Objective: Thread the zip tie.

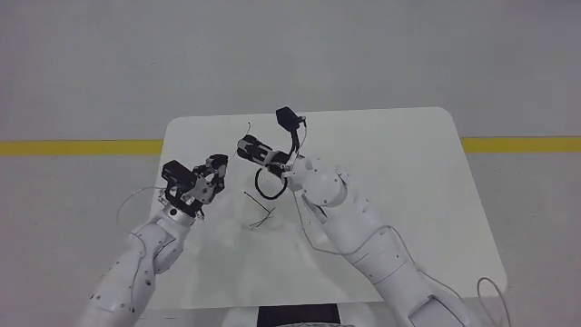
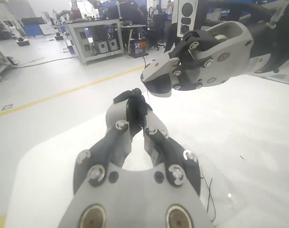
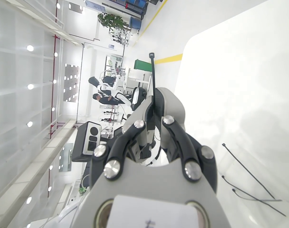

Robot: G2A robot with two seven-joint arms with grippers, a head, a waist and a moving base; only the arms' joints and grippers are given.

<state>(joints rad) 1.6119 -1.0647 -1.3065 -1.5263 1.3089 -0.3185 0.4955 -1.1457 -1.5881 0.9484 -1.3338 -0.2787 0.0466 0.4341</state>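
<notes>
Top view: the left gripper [image 1: 218, 165] and right gripper [image 1: 243, 149] hang near each other but apart above the table [image 1: 390, 173], with spare zip ties [image 1: 259, 213] lying below them. Left wrist view: the left gripper's fingers are pressed together, and what they pinch is unclear. Right wrist view: the right gripper is clamped on the zip tie [image 3: 153, 81], whose head end stands free past the tips; threading is judged not yet done.

One camera overhead, one on each wrist.
The top one looks down on the table [image 1: 399, 154] from high up; each wrist one peers close along its own arm's end, and the left also catches the right gripper [image 2: 155, 81].
</notes>
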